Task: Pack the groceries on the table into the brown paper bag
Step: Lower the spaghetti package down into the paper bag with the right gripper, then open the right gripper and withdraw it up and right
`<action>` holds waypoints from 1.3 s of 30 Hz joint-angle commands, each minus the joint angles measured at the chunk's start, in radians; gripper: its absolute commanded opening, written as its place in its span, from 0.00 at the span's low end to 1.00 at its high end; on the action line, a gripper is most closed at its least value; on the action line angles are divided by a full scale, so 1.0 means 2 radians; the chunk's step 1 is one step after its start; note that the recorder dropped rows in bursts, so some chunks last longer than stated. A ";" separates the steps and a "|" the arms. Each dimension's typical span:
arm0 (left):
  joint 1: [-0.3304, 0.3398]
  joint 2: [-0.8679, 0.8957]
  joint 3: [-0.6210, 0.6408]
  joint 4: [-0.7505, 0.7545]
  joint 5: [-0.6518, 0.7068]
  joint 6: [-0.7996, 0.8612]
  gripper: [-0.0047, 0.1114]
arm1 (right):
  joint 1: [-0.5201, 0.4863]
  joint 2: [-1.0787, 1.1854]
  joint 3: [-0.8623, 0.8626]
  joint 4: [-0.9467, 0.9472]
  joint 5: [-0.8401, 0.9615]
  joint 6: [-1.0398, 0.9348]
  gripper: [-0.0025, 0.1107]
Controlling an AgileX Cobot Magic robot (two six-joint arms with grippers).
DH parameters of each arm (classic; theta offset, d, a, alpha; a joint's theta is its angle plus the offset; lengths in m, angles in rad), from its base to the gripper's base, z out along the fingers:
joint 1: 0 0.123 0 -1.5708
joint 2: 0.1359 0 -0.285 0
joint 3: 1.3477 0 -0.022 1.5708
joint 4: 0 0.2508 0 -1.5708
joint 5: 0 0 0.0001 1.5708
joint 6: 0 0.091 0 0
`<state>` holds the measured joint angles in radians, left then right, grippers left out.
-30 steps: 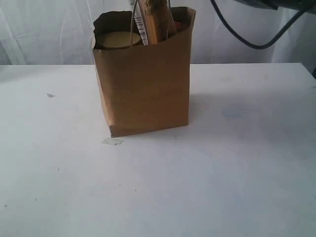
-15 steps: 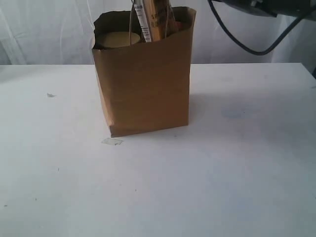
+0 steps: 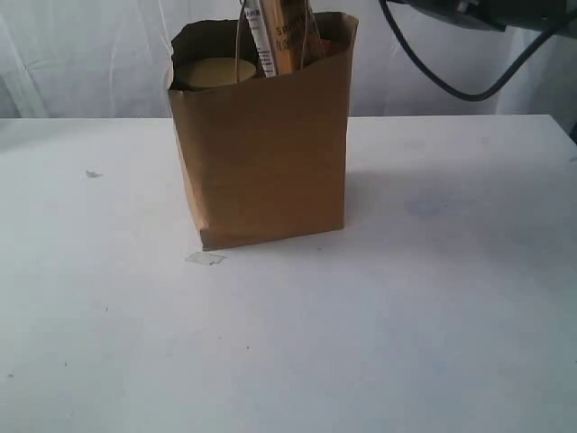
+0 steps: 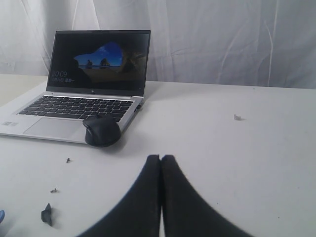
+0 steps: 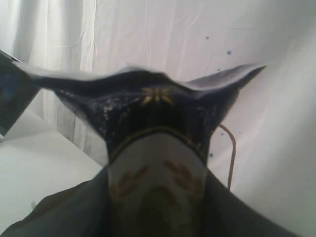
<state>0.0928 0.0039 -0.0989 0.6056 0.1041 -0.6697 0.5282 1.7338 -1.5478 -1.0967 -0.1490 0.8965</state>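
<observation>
One brown paper bag (image 3: 261, 153) stands toward twelve o'clock on the table (image 3: 406, 316), with one jar lid (image 3: 216, 72) at its ten o'clock inside and one spaghetti packet (image 3: 278, 36) standing in it, gripped by the right claw (image 5: 158, 197), while the left claw (image 4: 161, 163) is closed and empty.

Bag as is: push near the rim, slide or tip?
Probably tips: the bag is taller than its base is wide, with the packet standing past its rim. Thin paper walls would likely dent first. The jar inside should add weight, steadying it somewhat.
</observation>
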 commanded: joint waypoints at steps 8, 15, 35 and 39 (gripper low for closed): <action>-0.003 -0.002 0.002 0.003 -0.004 0.001 0.04 | -0.001 -0.008 0.001 0.002 -0.010 0.025 0.39; -0.003 -0.002 0.002 0.003 -0.004 0.001 0.04 | -0.001 -0.008 0.001 0.002 0.001 0.025 0.44; -0.003 -0.002 0.002 0.003 -0.004 0.001 0.04 | -0.001 -0.008 0.001 0.003 0.086 0.091 0.48; -0.003 -0.002 0.002 0.003 -0.004 0.001 0.04 | -0.001 -0.008 0.001 0.003 0.110 0.092 0.48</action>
<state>0.0928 0.0039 -0.0989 0.6056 0.1041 -0.6697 0.5282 1.7282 -1.5419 -1.0967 0.0267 1.0681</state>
